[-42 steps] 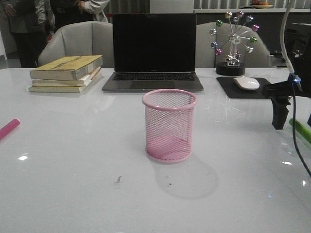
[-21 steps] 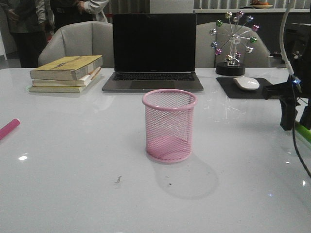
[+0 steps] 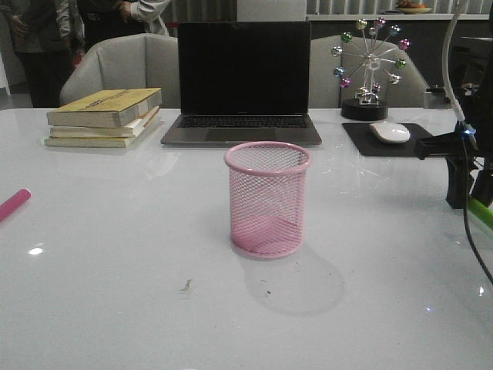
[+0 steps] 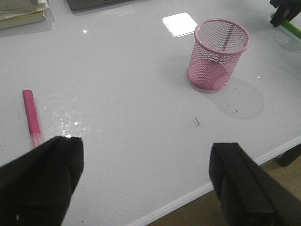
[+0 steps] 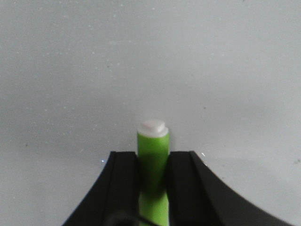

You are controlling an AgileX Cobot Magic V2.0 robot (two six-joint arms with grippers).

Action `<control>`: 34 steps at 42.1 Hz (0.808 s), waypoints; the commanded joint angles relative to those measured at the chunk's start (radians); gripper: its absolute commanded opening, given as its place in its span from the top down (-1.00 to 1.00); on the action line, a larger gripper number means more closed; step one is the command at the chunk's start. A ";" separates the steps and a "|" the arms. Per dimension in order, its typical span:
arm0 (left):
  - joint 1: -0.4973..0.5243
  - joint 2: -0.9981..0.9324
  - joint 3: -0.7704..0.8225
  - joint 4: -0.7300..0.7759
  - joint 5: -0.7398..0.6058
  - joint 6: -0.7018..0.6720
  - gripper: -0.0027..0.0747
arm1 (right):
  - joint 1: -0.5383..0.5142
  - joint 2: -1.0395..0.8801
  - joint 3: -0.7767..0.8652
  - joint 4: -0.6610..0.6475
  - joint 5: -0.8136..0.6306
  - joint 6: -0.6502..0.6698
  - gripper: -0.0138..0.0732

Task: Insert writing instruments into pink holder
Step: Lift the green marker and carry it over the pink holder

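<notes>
An office: a white tabletop (image 3: 115, 293) carries an open laptop (image 3: 243, 81), stacked books (image 3: 104, 116), a mouse (image 3: 390, 132) on its pad (image 3: 385, 142), with padded chairs (image 3: 123, 65) and standing people (image 3: 46, 38) behind.

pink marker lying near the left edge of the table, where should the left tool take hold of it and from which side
Grip the pink marker around the middle of its barrel, coming straight down from above. It lies flat on the table with bare surface on both long sides, so the fingers can straddle it across its length. The left tool is open, wide enough to drop over it. A mid-barrel hold should keep it balanced when tipped toward the pink holder.
</notes>
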 commanded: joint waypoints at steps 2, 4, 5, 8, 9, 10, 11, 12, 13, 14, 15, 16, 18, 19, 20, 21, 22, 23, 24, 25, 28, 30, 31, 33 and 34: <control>-0.007 0.009 -0.028 -0.011 -0.075 -0.003 -0.62 | 0.012 -0.163 0.019 0.004 -0.090 -0.007 0.43; -0.007 0.009 -0.028 -0.011 -0.075 -0.003 -0.62 | 0.027 -0.223 0.071 0.004 -0.162 -0.008 0.43; -0.007 0.009 -0.028 -0.011 -0.075 -0.003 -0.62 | 0.034 -0.251 0.098 0.004 -0.197 -0.008 0.43; -0.007 0.009 -0.028 -0.011 -0.075 -0.003 -0.62 | 0.064 -0.339 0.197 0.004 -0.326 -0.008 0.43; -0.007 0.009 -0.028 -0.011 -0.075 -0.003 -0.62 | 0.075 -0.379 0.228 0.007 -0.363 -0.008 0.43; -0.007 0.009 -0.028 -0.011 -0.075 -0.003 -0.62 | 0.087 -0.408 0.258 0.009 -0.399 -0.008 0.43; -0.007 0.009 -0.028 -0.011 -0.076 -0.003 -0.62 | 0.104 -0.437 0.297 0.009 -0.446 -0.008 0.43; -0.007 0.009 -0.028 -0.011 -0.077 -0.003 -0.62 | 0.117 -0.466 0.316 0.009 -0.480 -0.008 0.43; -0.007 0.009 -0.028 -0.011 -0.077 -0.003 -0.62 | 0.131 -0.503 0.354 0.012 -0.515 -0.008 0.43; -0.007 0.009 -0.028 -0.011 -0.077 -0.003 -0.62 | 0.151 -0.531 0.392 0.020 -0.564 -0.008 0.43; -0.007 0.009 -0.028 -0.011 -0.077 -0.003 -0.62 | 0.167 -0.558 0.411 0.025 -0.601 -0.008 0.43; -0.007 0.009 -0.028 -0.011 -0.077 -0.003 -0.62 | 0.183 -0.593 0.446 0.034 -0.636 -0.008 0.43; -0.007 0.009 -0.028 -0.011 -0.077 -0.003 -0.62 | 0.220 -0.642 0.497 0.059 -0.720 -0.008 0.43; -0.007 0.009 -0.028 -0.011 -0.077 -0.003 -0.62 | 0.238 -0.673 0.529 0.074 -0.757 -0.008 0.43; -0.007 0.009 -0.028 -0.011 -0.077 -0.003 -0.62 | 0.262 -0.695 0.558 0.086 -0.805 -0.008 0.43; -0.007 0.009 -0.028 -0.011 -0.077 -0.003 -0.62 | 0.281 -0.714 0.573 0.092 -0.842 -0.008 0.43; -0.007 0.009 -0.028 -0.011 -0.077 -0.003 -0.62 | 0.301 -0.737 0.599 0.102 -0.879 -0.008 0.43; -0.007 0.009 -0.028 -0.011 -0.077 -0.003 -0.62 | 0.322 -0.753 0.617 0.107 -0.914 -0.008 0.43; -0.007 0.009 -0.028 -0.011 -0.077 -0.003 -0.62 | 0.350 -0.766 0.633 0.109 -0.960 -0.008 0.43; -0.007 0.009 -0.028 -0.011 -0.077 -0.003 -0.62 | 0.371 -0.779 0.652 0.109 -0.994 -0.008 0.43; -0.007 0.009 -0.028 -0.011 -0.077 -0.003 -0.62 | 0.444 -0.789 0.686 0.109 -1.100 -0.008 0.43; -0.007 0.009 -0.028 -0.011 -0.077 -0.003 -0.62 | 0.494 -0.783 0.700 0.109 -1.160 -0.008 0.43; -0.007 0.009 -0.028 -0.011 -0.077 -0.003 -0.62 | 0.516 -0.779 0.704 0.109 -1.185 -0.008 0.43; -0.007 0.009 -0.028 -0.011 -0.077 -0.003 -0.62 | 0.563 -0.764 0.708 0.108 -1.241 -0.008 0.43; -0.007 0.009 -0.028 -0.011 -0.077 -0.003 -0.62 | 0.580 -0.756 0.708 0.108 -1.263 -0.008 0.43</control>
